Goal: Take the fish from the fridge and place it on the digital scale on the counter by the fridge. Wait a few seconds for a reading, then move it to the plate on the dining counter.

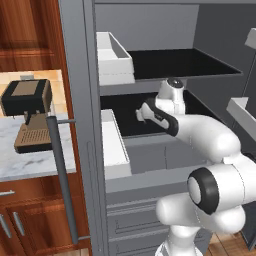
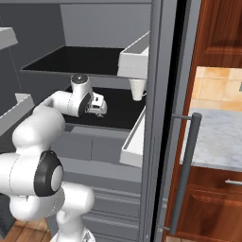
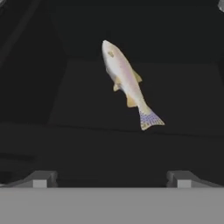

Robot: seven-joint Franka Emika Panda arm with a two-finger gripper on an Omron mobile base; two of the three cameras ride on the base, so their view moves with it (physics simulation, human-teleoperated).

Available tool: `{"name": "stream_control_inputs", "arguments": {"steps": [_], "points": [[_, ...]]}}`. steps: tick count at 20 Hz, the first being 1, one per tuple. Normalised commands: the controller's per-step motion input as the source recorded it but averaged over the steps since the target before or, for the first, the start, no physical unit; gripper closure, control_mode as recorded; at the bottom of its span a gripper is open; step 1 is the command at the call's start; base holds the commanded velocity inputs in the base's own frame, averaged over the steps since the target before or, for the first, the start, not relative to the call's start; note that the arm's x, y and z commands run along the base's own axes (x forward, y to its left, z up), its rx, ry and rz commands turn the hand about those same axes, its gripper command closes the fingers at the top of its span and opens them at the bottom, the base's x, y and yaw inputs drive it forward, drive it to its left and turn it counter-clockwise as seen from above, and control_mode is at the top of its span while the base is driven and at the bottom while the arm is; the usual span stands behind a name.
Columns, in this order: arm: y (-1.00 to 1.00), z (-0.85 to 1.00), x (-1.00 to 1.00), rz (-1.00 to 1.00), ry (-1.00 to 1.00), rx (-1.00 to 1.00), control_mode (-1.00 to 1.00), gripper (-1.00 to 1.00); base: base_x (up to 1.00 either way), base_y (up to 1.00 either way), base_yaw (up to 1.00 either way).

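The tall grey fridge (image 1: 82, 150) with dark shelves stands open, and the white arm reaches into its middle dark shelf (image 2: 120, 111); the two-finger claw (image 3: 111, 178) hangs with its jaws spread wide and nothing between them, the small grey finger tips (image 3: 40, 179) set well apart at the near edge of the hand view; the small slender silvery-white fish (image 3: 126, 83) with yellowish fins and a speckled tail lies on the dark shelf floor ahead of the claw, not yet touched, its head toward the far side and its tail slanting nearer and to the right in that view; the step in hand looks to be the approach for the first pickup, so nothing of the weighing or plating is done; to do it well, the claw should likely go forward and down until the fish's thick middle sits between the tips, roll so the jaws close across the narrow body rather than along its length, and shut gently, since a slim tapered body may slip toward the tail; on the left, a brown-and-black coffee machine (image 1: 30, 117) sits on the marble counter (image 1: 35, 160) beside the fridge
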Motion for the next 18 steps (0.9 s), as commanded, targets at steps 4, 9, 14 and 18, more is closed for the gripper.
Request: {"name": "stream_control_inputs", "arguments": {"steps": [4,9,14,18], "points": [[-0.19,0.00,0.15,0.07,-0.02,-0.01,-1.00,-1.00,0.00,0.00,0.00],[-0.02,-0.07,0.18,0.03,0.00,-0.03,-1.00,-1.00,0.00,0.00,0.00],[0.00,-0.11,0.48,0.00,0.00,-0.02,-1.00,-1.00,0.00,0.00,0.00],[0.00,-0.05,0.41,0.00,0.00,0.00,-1.00,-1.00,0.00,0.00,0.00]]}}
